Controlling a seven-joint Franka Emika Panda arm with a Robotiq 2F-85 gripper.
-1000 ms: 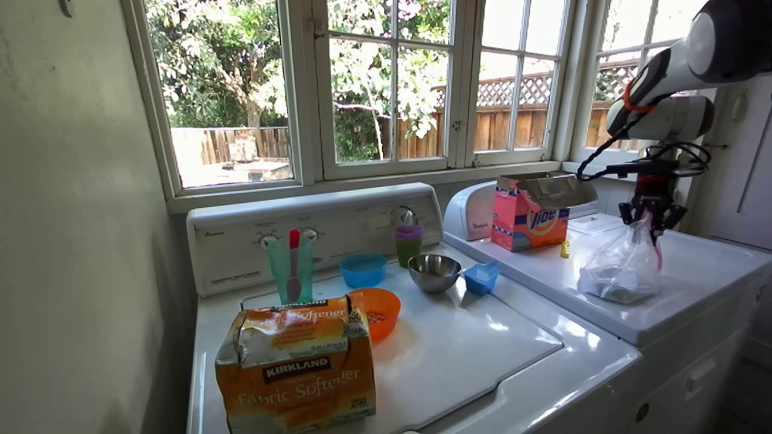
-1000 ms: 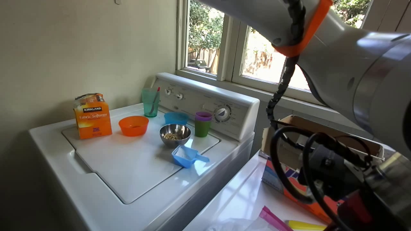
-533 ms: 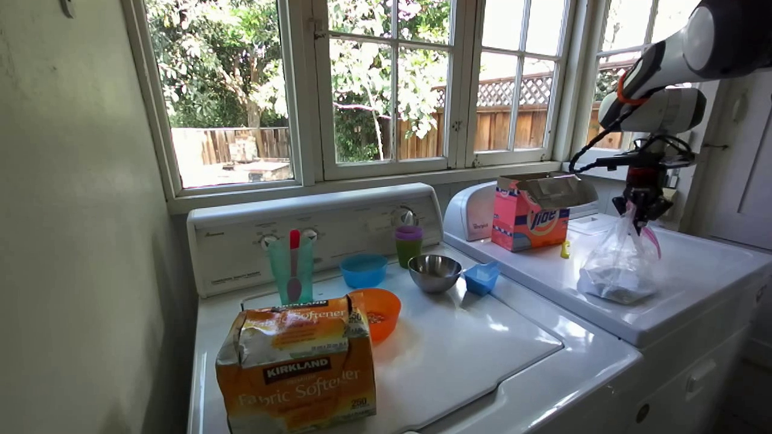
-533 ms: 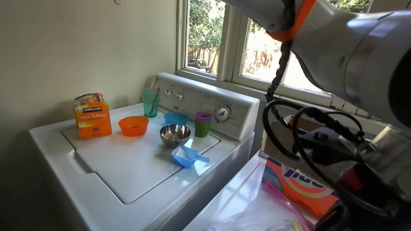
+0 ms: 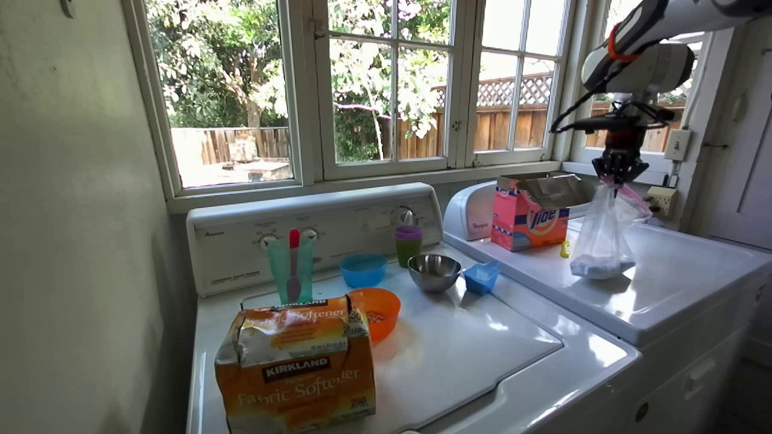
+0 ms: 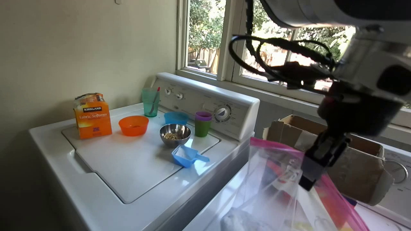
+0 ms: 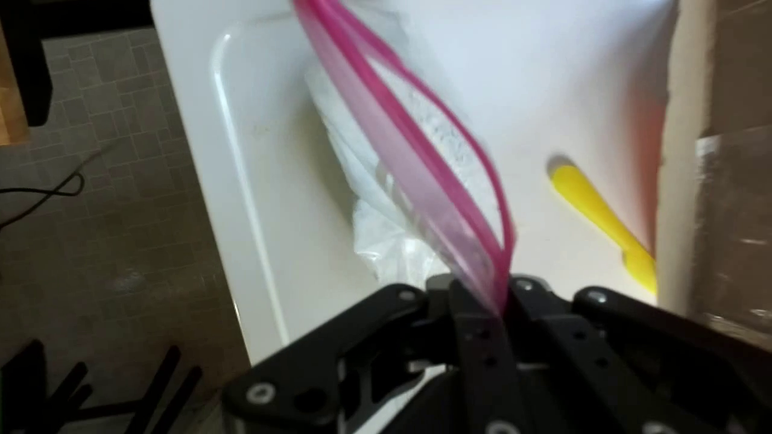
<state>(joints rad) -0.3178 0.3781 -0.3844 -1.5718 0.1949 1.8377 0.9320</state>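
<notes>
Pink-edged and see-through, a plastic bag (image 5: 600,232) is hanging below the end effector (image 5: 614,182), which is pinching that edge between jaws drawn nearly together while white contents (image 5: 597,267) are sagging at the bottom. Down beside the end effector, an open Tide box (image 5: 531,224) is standing on a white machine top (image 5: 693,265), and a yellow utensil (image 7: 597,210) is lying between box and bag; farther off, I'm seeing a blue scoop (image 5: 480,279).
</notes>
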